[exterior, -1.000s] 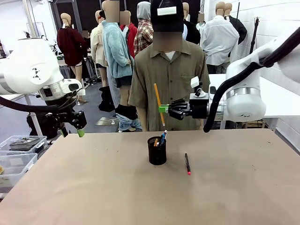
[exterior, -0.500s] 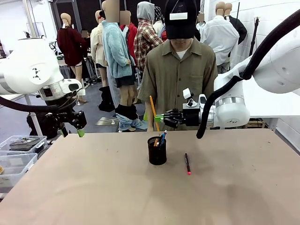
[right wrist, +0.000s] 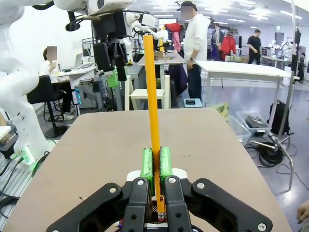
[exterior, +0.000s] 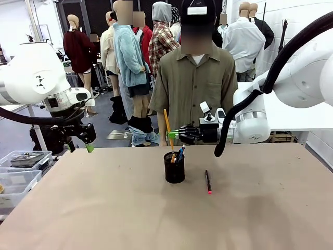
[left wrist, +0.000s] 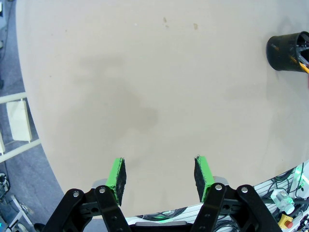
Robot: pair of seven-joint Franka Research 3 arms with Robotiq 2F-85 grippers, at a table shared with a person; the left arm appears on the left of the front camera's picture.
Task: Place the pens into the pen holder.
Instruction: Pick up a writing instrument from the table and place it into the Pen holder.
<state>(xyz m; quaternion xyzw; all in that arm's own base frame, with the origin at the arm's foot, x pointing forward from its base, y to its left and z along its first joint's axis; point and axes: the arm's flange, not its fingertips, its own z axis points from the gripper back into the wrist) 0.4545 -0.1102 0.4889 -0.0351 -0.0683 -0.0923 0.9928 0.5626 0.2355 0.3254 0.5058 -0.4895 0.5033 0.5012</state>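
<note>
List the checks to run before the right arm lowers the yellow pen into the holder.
1. Grip: right gripper is shut on the yellow pen, with a pad on each side. Ok.
2. Aim: in the front view the pen's lower end sits at the mouth of the holder, but the pen is tilted and depth is unclear. Cannot tell.
3. Holder upright, with its mouth open and other pens already inside. Ok.
4. Black pen lies on the table to the right of the holder, apart from it. Ok.
5. Left gripper is open and far from the holder. Ok.
6. The person stands close behind, hands hidden. Cannot tell.
</note>
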